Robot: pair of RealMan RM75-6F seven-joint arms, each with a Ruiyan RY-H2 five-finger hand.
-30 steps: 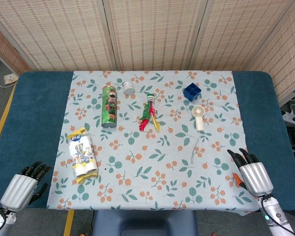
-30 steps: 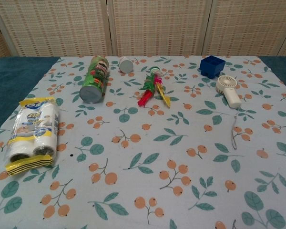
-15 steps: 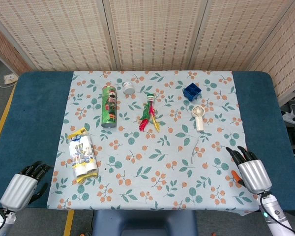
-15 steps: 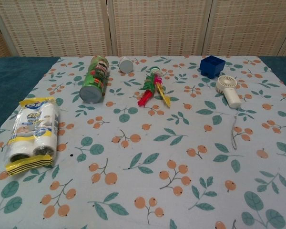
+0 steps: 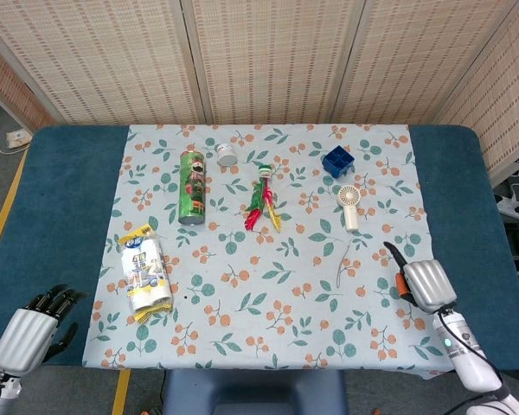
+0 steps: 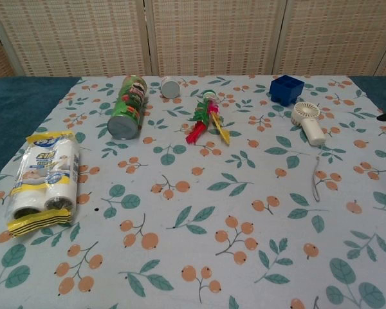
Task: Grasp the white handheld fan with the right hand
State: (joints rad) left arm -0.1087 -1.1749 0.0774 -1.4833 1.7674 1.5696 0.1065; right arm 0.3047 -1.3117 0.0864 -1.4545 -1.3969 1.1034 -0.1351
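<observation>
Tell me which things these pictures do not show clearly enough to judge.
- Right hand: the head view shows only its back, so the palm and finger curl are hidden; the chest view's right edge cuts off all but a dark tip.
- Left hand: the head view shows its back only; the chest view misses it.
- White fan: its buttons are too small in both views.
- Pack of white rolls: its print is too small to read.
</observation>
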